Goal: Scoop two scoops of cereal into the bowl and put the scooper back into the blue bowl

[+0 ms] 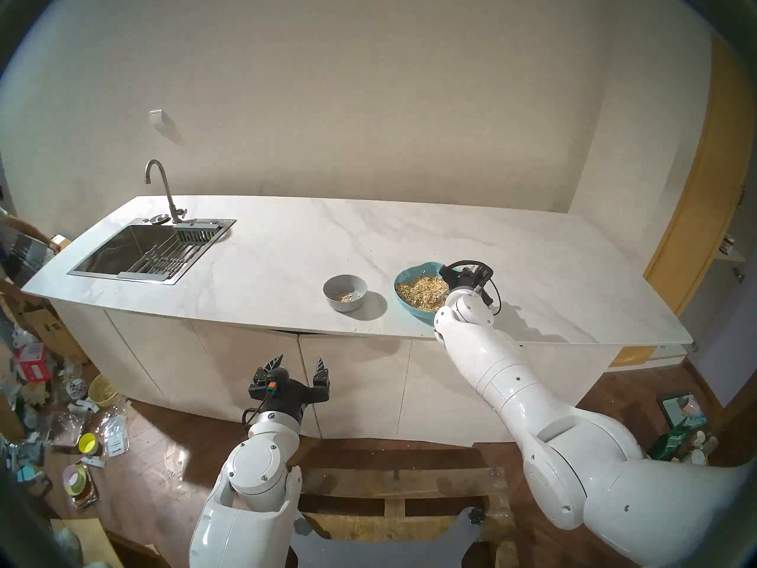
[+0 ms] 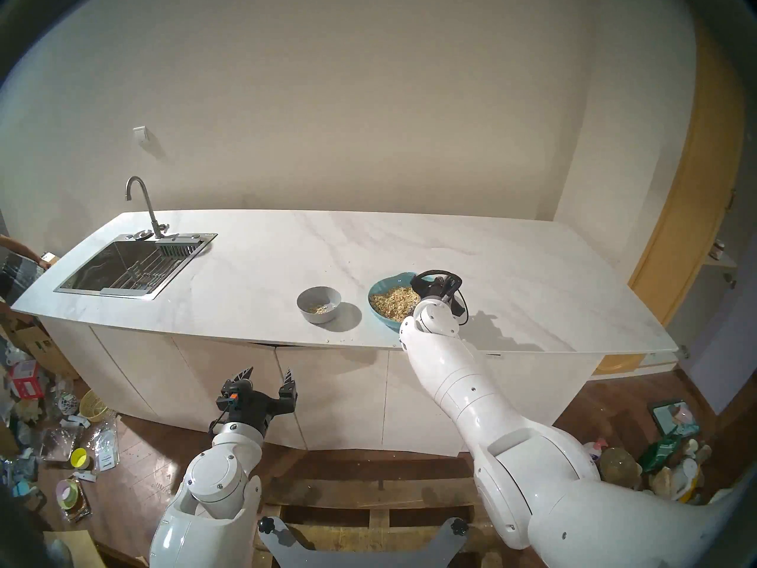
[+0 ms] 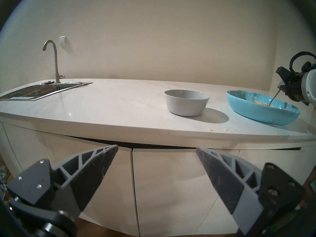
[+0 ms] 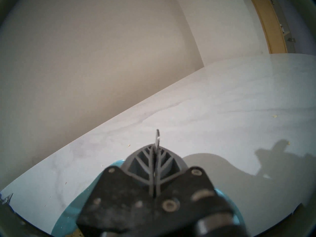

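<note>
The blue bowl (image 1: 398, 287) (image 3: 256, 112) sits near the counter's front edge, heaped with tan cereal (image 1: 422, 293) (image 2: 394, 303). My right gripper (image 3: 280, 86) (image 4: 156, 146) hangs over the bowl's right side, shut on the scooper (image 3: 274, 99). The silver handle slants down into the cereal, and its end pokes out past the fingers (image 4: 157, 137); the head is hidden. Left of the blue bowl stands the small grey bowl (image 1: 345, 305) (image 3: 186, 105) with a few flakes (image 1: 345, 296) inside. My left gripper (image 1: 298, 368) (image 3: 156, 146) is open and empty, just short of the counter's front edge and slightly higher than its top.
A steel sink (image 1: 135, 251) with a tall faucet (image 1: 164, 186) takes up the counter's left end. Stray flakes (image 3: 210, 129) lie by the front edge near the blue bowl. Clutter covers the floor on both sides. A person's arm (image 1: 24, 227) shows at the far left.
</note>
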